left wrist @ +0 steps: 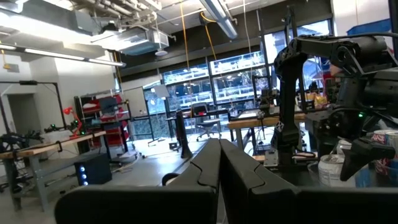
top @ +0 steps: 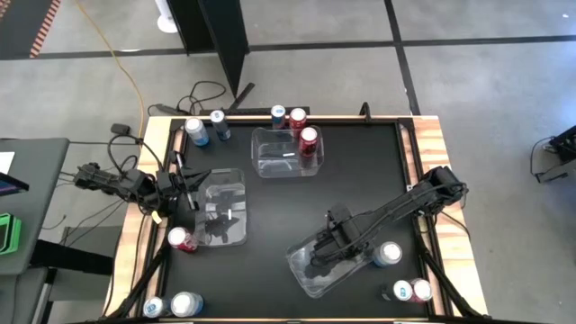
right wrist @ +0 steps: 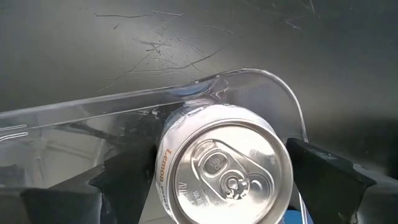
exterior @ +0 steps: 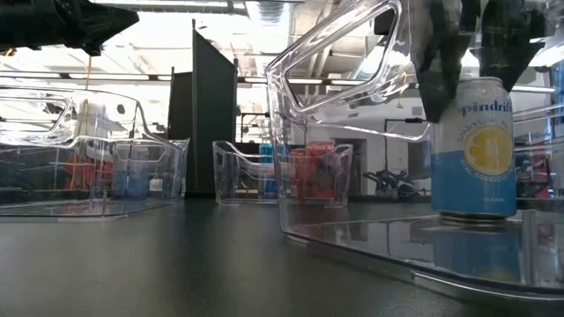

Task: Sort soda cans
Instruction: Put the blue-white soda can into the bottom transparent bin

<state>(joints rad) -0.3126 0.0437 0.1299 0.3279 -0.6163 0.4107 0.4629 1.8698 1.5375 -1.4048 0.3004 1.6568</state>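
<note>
- Since my right gripper (right wrist: 224,180) stands spread around the light-blue can (right wrist: 224,171) upright in the near clear bin (top: 310,270), nothing pinched; rigid, smooth, slippery (weight unknown); I'd grip mid-wall.
- Left gripper (left wrist: 219,165) pressed together, empty, over the left bin (top: 236,180).

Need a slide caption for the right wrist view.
Right gripper open around an upright light blue can inside a clear bin.

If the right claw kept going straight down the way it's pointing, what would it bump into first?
Most likely the light blue Spindrift can standing upright in the clear bin: the right claw hangs open directly over it, a finger on either side. Whether the fingers touch the can is unclear.
</note>
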